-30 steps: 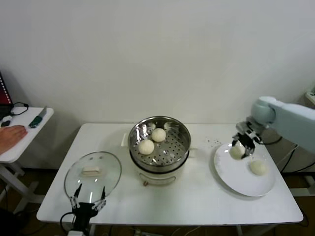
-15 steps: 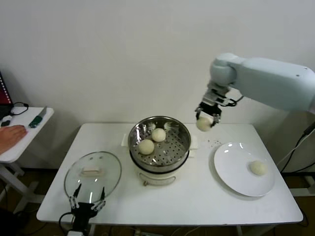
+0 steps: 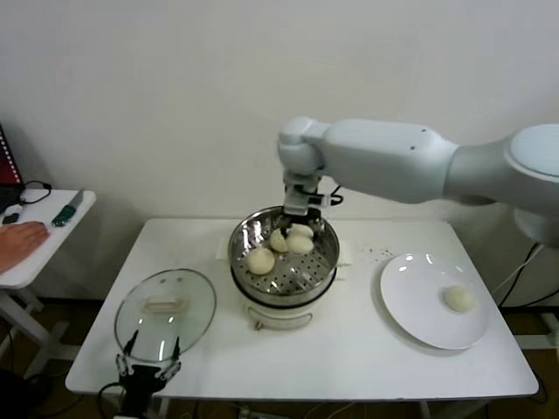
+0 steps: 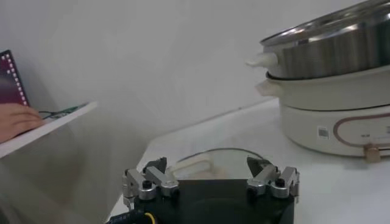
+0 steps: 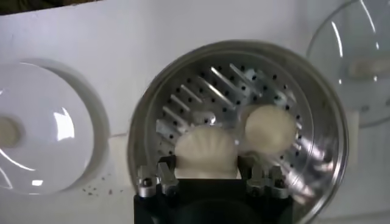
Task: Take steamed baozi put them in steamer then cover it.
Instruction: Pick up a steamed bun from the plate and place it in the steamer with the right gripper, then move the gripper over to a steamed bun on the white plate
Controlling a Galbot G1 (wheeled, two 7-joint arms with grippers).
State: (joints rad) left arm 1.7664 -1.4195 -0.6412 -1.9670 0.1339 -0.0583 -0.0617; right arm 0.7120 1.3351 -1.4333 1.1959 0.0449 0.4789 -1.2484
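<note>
The steamer [image 3: 293, 272] stands mid-table on its white pot base. Two baozi [image 3: 260, 259] lie on its perforated floor. My right gripper [image 3: 301, 212] hangs over the basket's back part, shut on a third baozi [image 5: 206, 152] held just above the floor. Beside it lies one loose bun [image 5: 270, 128]. A fourth baozi [image 3: 458, 298] lies on the white plate [image 3: 419, 310]. The glass cover [image 3: 164, 305] lies flat at the front left. My left gripper [image 3: 147, 365] is open and empty at the table's front edge, just in front of the cover [image 4: 219, 162].
A small side table [image 3: 54, 234] stands at the far left with a person's hand [image 3: 22, 236] resting on it. The steamer's wall [image 4: 329, 45] rises to the right of my left gripper. The plate also shows in the right wrist view [image 5: 49, 128].
My right gripper lifted a baozi off the plate and carried it left to the steamer, where it now holds it low inside the basket. The left arm barely moved.
</note>
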